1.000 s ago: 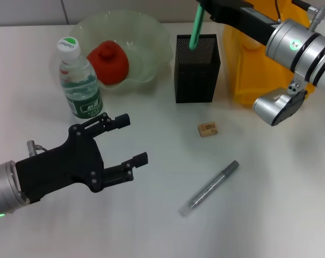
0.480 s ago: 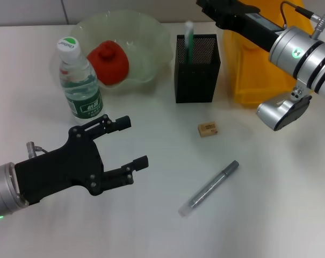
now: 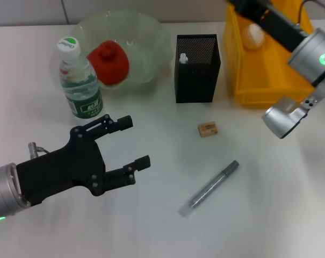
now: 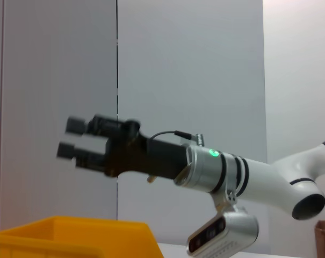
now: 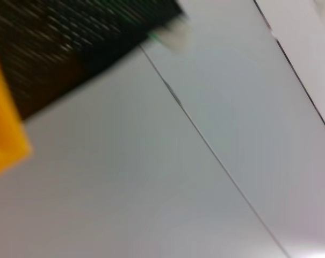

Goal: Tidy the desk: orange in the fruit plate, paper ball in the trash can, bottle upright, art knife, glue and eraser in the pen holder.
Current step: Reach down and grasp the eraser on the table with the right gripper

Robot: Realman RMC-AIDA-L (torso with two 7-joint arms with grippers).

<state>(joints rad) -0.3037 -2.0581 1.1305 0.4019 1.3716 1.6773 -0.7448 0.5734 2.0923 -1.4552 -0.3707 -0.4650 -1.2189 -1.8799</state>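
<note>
The orange (image 3: 108, 62) lies in the pale-green fruit plate (image 3: 151, 37). Beside the plate the bottle (image 3: 79, 80) stands upright. In the black mesh pen holder (image 3: 197, 67) the glue (image 3: 182, 57) shows only its white tip. The tan eraser (image 3: 208, 129) and the silver art knife (image 3: 209, 188) lie on the desk in front of the holder. A paper ball (image 3: 252, 36) rests inside the yellow trash can (image 3: 264, 75). My right arm (image 3: 312, 54) reaches over the can; its gripper (image 4: 71, 138) is open and empty. Near the desk's front left, below the bottle, my left gripper (image 3: 135, 142) hangs open.
The white desk (image 3: 269, 204) spreads out in front of the holder, with only the eraser and the knife on it. The trash can stands close against the holder's right side.
The green glue stick has dropped from my right gripper into the pen holder. The right arm has pulled back up and to the right. The left arm has barely moved.
</note>
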